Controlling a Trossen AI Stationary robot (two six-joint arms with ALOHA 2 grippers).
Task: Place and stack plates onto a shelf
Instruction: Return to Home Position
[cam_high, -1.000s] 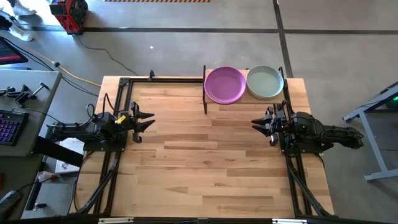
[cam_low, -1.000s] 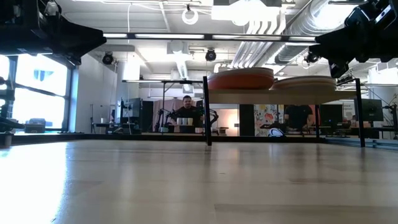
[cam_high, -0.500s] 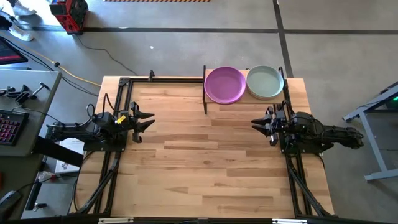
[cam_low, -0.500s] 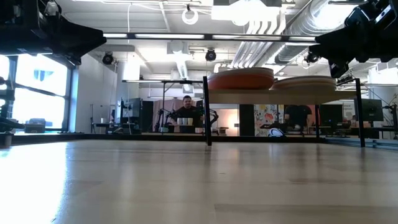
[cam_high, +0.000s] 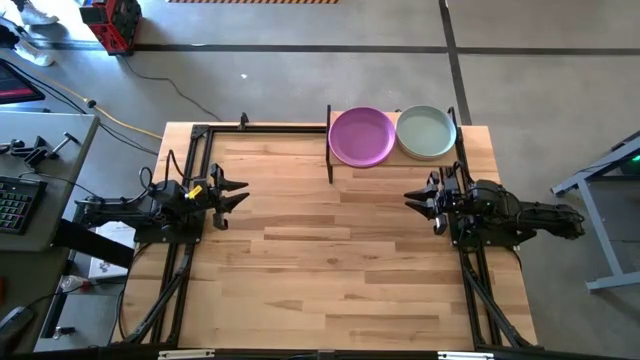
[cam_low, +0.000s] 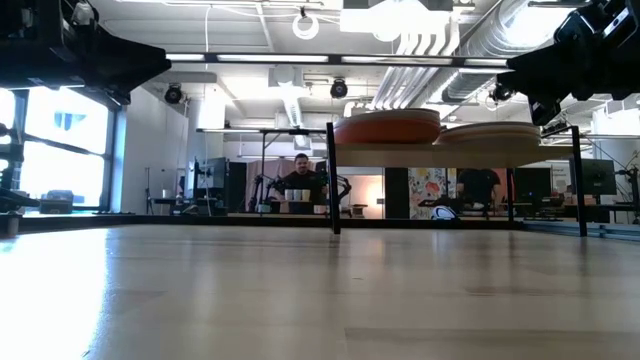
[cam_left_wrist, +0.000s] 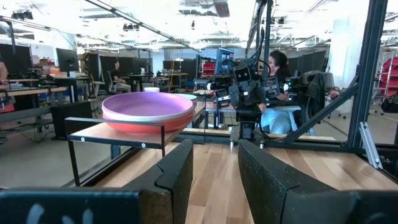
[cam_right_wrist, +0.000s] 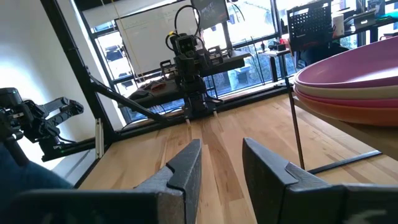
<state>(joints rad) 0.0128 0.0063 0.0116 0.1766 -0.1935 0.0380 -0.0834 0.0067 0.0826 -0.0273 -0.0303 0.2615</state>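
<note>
On the shelf (cam_left_wrist: 99, 130) at the tabletop's (cam_high: 330, 260) far edge stand two stacks, a purple plate (cam_high: 361, 136) topping one and a pale green plate (cam_high: 427, 132) the other. How many lie beneath is hard to tell. The right arm (cam_high: 500, 212) is near the shelf, the left arm (cam_high: 150, 205) well apart from it. Both pairs of jaws are apart and empty.
</note>
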